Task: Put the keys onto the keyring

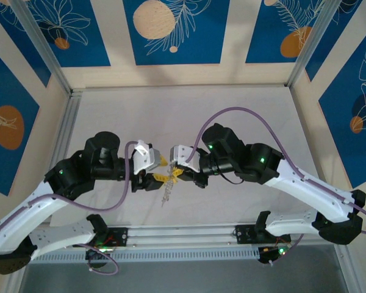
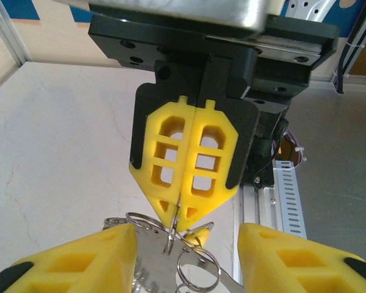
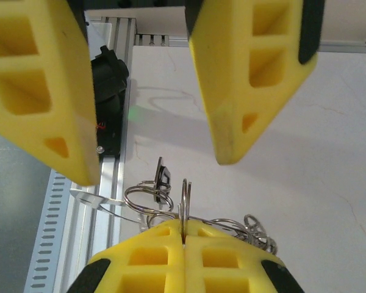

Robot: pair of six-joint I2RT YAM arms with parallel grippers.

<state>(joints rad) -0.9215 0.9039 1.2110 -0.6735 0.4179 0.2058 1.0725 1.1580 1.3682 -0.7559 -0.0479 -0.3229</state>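
Keyring (image 3: 184, 198) stands on edge at 6 o'clock in the right wrist view. Its thin rim is pinched at the tips of the right end effector (image 3: 183, 231), whose 2 yellow fingers are pressed flat together. Just behind the grip, small wire rings (image 3: 147, 195) fan out toward 9 and 3 o'clock. One of the keys (image 3: 88, 198), a flat silvery blade, pokes toward 8 o'clock over the slotted rail (image 3: 73, 256). Farther back, the left end effector (image 3: 158, 170) reaches down from 12 o'clock with its fingers spread wide on either side of the ring, gripping nothing.

The left wrist view gives the opposite side. Its own fingers sit well apart at 7 and 5 o'clock, with a flat silvery key and 2 round rings lying between them. Beyond, at centre, the right end effector points down, its tip clamped on a thin strip of metal. From here that strip reads as a sliver rather than a loop.

The top view shows both arms meeting at centre over the pale table (image 1: 244, 110). The bunch trails as a small silvery string toward 6 o'clock from the fingertips. Single keys are too small to tell apart there, and I cannot tell whether the bunch touches the table.
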